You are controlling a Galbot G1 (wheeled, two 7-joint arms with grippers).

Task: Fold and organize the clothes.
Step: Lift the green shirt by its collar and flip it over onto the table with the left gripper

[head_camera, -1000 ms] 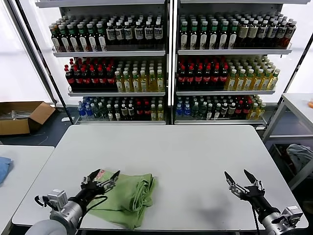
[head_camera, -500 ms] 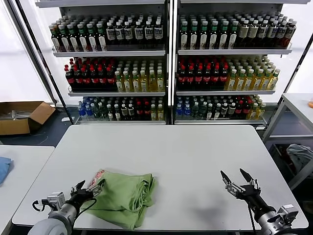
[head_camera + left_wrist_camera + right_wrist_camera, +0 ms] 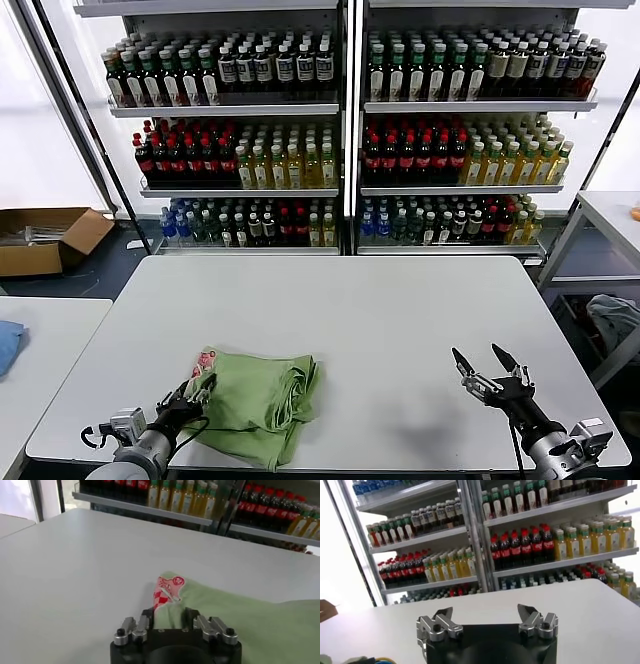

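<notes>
One light green shirt (image 3: 258,400) lies folded in a loose bundle on the white table (image 3: 400,310) at the front left, plain side up. A red-and-white print (image 3: 203,361) shows at its left corner. My left gripper (image 3: 196,394) sits low at that corner. In the left wrist view the left gripper (image 3: 170,613) has its fingers (image 3: 146,616) pressed on a bunched ridge of green shirt (image 3: 250,625) just below the print (image 3: 167,587). My right gripper (image 3: 491,364) hovers open over bare table at the front right, nothing between the right gripper's (image 3: 485,613) fingers.
Shelves of bottles (image 3: 340,130) stand behind the table. A cardboard box (image 3: 45,236) sits on the floor at the far left. A blue cloth (image 3: 7,342) lies on a side table to the left. Another table (image 3: 612,212) stands at the right.
My left gripper has dropped and drawn back to the shirt's left corner, and its jaws are closing from wide open onto the fabric. The right gripper has barely shifted.
</notes>
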